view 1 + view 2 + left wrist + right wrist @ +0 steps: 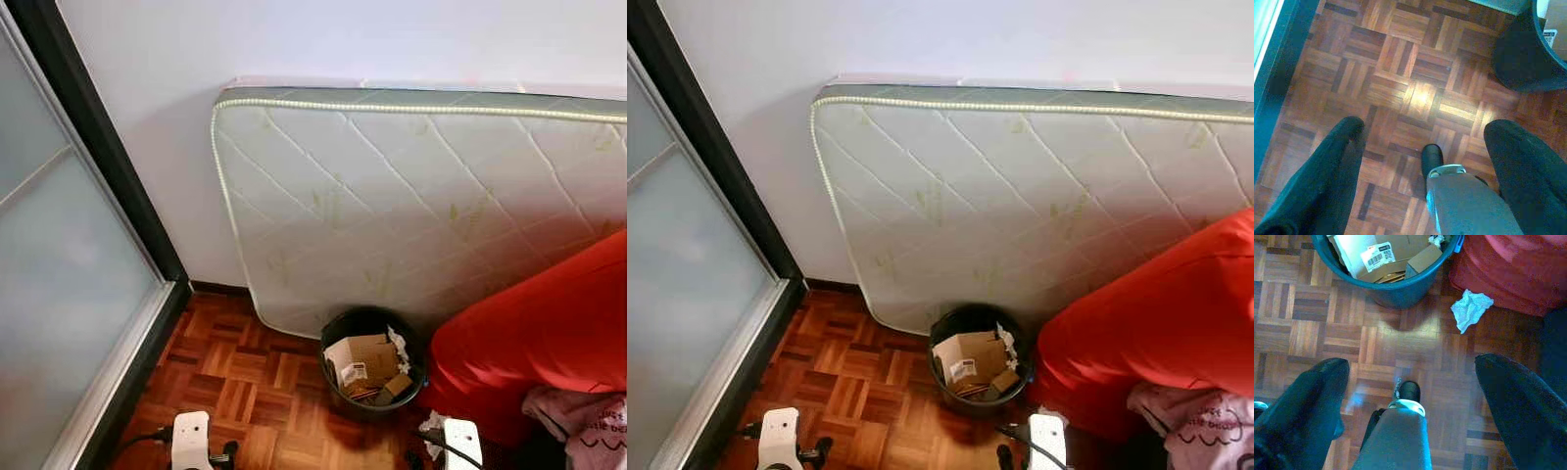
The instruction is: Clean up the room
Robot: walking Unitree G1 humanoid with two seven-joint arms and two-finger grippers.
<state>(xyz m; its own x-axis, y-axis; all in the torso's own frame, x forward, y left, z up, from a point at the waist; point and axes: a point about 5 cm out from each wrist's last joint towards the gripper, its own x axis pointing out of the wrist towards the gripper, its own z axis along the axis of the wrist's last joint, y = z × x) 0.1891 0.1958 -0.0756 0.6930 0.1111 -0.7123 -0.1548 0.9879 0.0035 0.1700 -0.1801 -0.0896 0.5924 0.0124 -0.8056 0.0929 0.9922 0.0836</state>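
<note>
In the left eye view, a round dark bin (372, 362) stood on the wood floor (245, 382), full of cardboard scraps (362, 364). A white mattress (411, 206) leaned on the wall behind it. A red cover (549, 333) lay just beside the bin, with a pink cloth (588, 421) on it.

The right eye view showed the same bin (978, 357) between the 2 arms.

In the left wrist view, the left gripper (1422, 147) hung over bare floor, fingers spread wide and holding nothing.

In the right wrist view, the right gripper (1410, 377) was wide apart too, and empty. A crumpled white tissue (1469, 309) lay on the floor near the bin (1400, 289), just beside the red cover.
</note>
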